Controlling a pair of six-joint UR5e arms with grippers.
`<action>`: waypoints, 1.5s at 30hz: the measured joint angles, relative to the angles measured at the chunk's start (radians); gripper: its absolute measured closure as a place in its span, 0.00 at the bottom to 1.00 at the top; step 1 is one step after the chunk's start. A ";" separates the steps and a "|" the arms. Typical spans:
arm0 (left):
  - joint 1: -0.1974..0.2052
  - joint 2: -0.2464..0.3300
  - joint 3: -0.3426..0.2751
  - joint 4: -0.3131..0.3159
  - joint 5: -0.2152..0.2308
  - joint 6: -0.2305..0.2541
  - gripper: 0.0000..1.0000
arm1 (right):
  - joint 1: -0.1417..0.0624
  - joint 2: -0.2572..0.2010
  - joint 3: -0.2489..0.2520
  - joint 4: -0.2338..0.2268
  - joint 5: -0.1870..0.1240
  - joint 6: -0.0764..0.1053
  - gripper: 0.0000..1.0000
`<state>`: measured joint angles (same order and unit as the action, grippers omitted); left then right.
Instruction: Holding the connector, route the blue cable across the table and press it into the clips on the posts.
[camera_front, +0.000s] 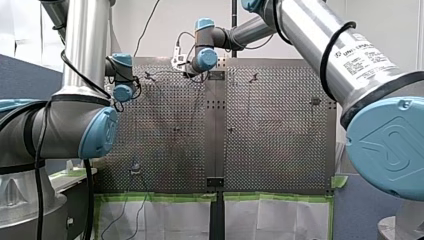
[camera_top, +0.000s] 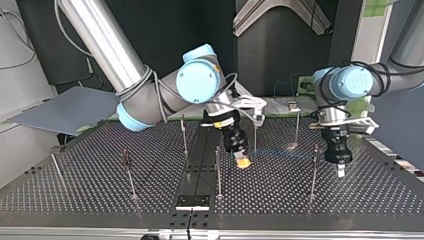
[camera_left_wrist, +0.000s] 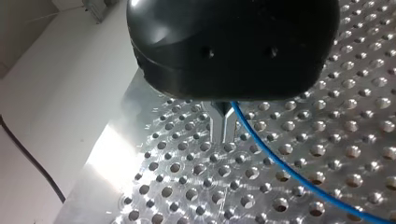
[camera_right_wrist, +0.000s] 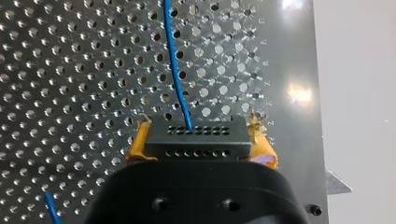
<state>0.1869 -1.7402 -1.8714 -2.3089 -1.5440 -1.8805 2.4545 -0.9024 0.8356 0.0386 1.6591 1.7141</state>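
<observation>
Near the middle of the table (camera_top: 75, 195), my right gripper (camera_top: 243, 162) hangs low with its yellow pads pressed against the two ends of the black connector (camera_right_wrist: 195, 137). The blue cable (camera_right_wrist: 175, 70) leaves the connector's face and runs ahead over the holes. In the top view it stretches as a faint line toward my left gripper (camera_top: 340, 171), which stands just beside a post (camera_top: 314, 170). In the left wrist view the cable passes right by that gripper, but I cannot tell whether it is pinching it. I judge this to be the routing step, with no clip visibly filled yet. The next move calls for carrying the connector so the taut line meets a post's clip, then pressing it in without letting it go slack. A label (camera_front: 357, 55) on my right arm seems to read Universal Robots. Small letters (camera_right_wrist: 266, 63) stamped along the plate's edge look like U through Z.
</observation>
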 joint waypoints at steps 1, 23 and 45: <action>0.001 0.000 0.001 0.001 0.003 -0.002 0.98 | -0.001 0.000 0.000 0.000 0.000 0.000 1.00; -0.002 0.073 -0.062 -0.116 -0.044 -0.127 0.00 | -0.006 0.006 0.000 -0.001 0.000 -0.002 1.00; -0.049 0.250 -0.173 -0.277 -0.018 -0.106 0.00 | -0.011 0.027 -0.001 -0.006 -0.014 0.002 1.00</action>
<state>0.1381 -1.4905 -2.0445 -2.5856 -1.5621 -1.9864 2.4432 -0.8756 0.8346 0.0322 1.6447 1.7161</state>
